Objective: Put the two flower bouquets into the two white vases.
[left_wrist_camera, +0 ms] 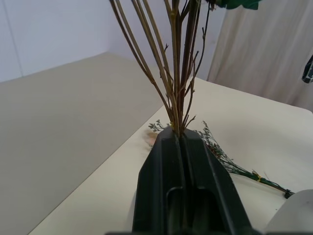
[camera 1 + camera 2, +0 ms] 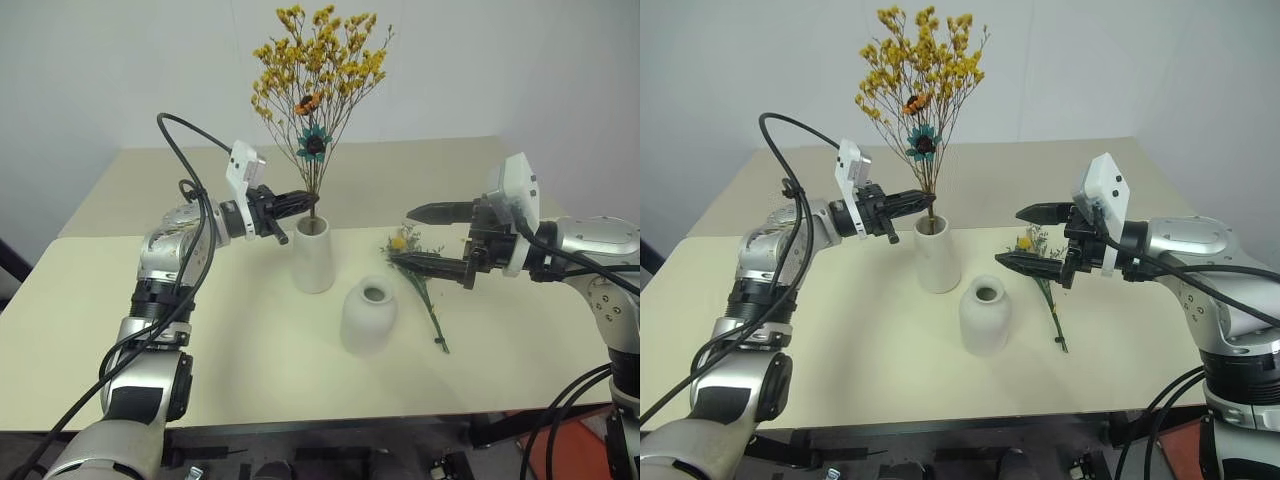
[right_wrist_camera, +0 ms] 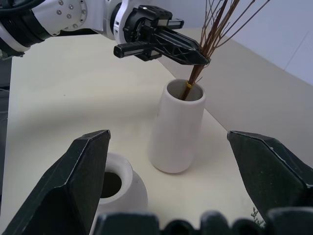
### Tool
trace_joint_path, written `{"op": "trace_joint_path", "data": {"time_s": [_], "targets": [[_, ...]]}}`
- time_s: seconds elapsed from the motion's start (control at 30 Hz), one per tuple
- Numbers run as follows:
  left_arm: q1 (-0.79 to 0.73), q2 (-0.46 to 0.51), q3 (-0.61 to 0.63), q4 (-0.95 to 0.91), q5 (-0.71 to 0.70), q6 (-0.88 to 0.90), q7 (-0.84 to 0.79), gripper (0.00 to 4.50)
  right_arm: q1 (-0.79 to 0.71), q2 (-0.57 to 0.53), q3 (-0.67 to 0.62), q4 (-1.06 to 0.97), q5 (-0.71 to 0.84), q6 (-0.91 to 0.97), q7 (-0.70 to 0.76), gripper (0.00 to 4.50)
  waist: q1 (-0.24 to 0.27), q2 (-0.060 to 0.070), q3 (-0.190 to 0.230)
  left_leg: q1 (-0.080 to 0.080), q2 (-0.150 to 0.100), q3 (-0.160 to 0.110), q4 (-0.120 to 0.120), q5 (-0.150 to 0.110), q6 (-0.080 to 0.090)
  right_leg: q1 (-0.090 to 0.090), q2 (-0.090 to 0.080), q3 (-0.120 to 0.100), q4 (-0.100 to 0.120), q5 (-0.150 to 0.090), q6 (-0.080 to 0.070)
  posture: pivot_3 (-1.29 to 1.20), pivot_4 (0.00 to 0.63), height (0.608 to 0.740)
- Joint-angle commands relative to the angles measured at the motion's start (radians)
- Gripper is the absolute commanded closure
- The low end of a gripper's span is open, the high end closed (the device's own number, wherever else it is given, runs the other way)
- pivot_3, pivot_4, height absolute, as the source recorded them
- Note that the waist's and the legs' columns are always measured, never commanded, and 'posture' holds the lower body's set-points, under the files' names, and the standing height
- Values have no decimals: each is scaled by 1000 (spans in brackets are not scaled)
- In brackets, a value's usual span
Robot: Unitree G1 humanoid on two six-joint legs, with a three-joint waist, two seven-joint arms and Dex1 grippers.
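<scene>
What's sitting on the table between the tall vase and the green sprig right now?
The short rounded vase stands between the tall vase and the green sprig, a little nearer the robot than both, empty. The left eye view shows it plainly.

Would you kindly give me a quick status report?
Left gripper shut on yellow bouquet, stems in tall vase. Right gripper open above green sprig. Short vase empty, unobstructed.

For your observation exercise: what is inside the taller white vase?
The brown stems of the yellow bouquet enter the taller white vase at its mouth, with the left gripper shut on them just above the rim. The stem ends are hidden by the vase wall.
</scene>
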Motion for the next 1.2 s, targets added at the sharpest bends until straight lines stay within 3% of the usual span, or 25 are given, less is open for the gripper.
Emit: {"op": "trace_joint_path", "data": {"time_s": [0.03,0.4,0.73,0.97,1.2], "targets": [[8,22,31,-80,-35,48,2,3472,-22,1,-25,-3,12,-20,8,0,0,0,0,0,0,0,0,0,0,0,0,0,0,0,0,0,150,740],[90,73,49,-222,-66,125,28,72,-35,18,-13,15,2,-33,20,0,0,0,0,0,0,0,0,0,0,0,0,0,0,0,0,0,150,740],[178,141,81,-390,-145,219,31,7,-39,22,-9,21,-4,-39,20,0,-3,0,0,0,0,0,0,0,0,0,0,1,0,0,0,0,150,740],[305,309,145,-518,-264,233,-149,7,-12,6,-31,10,-1,-33,19,0,-2,0,0,1,1,0,0,0,0,0,1,1,0,0,0,0,150,740],[345,370,146,-619,-348,228,-241,7,11,-32,-49,10,3,-26,27,0,8,0,0,1,1,0,0,0,0,1,0,0,-1,0,0,0,150,740]]}}
